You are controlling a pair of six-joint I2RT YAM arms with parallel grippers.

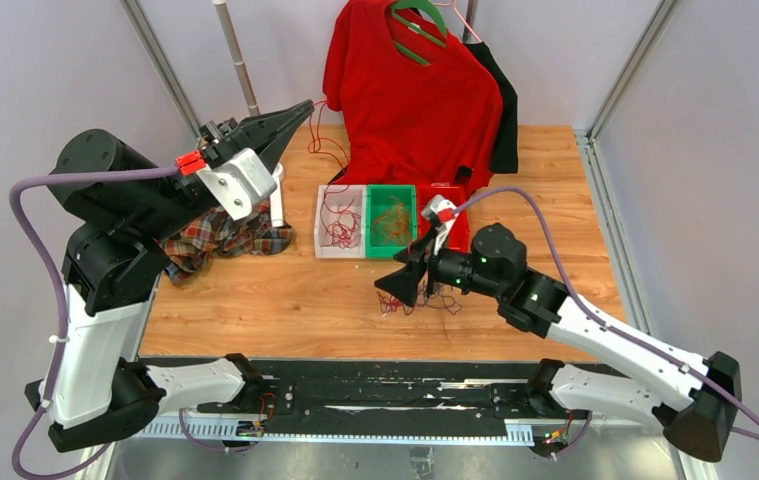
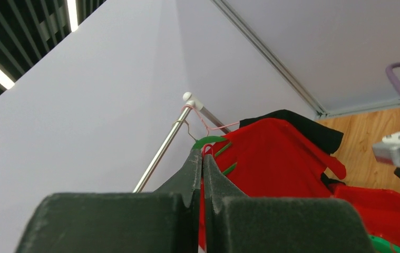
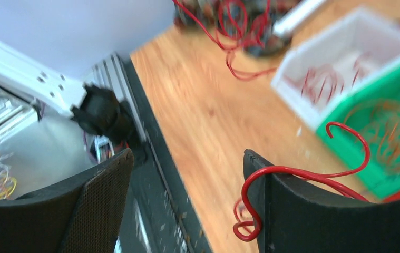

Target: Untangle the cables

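My left gripper (image 1: 307, 104) is raised at the back left, its jaws shut on a thin red cable (image 1: 317, 135) that hangs down toward the table. In the left wrist view that red cable (image 2: 203, 158) runs between the pressed fingers of the left gripper (image 2: 202, 155). My right gripper (image 1: 395, 288) stands open well above the table, beside a small tangle of red and dark cables (image 1: 425, 300). In the right wrist view the right gripper (image 3: 187, 153) has wide jaws, and a curly red cable (image 3: 303, 171) is draped over its right finger, not pinched.
A white bin (image 1: 322, 222) holds red cables, a green bin (image 1: 411, 218) holds orange ones, and a red bin (image 1: 455, 215) stands beside them. A red T-shirt (image 1: 415, 100) on a green hanger, a black garment, a plaid cloth (image 1: 220, 235) and a rack pole (image 1: 238, 60) fill the back.
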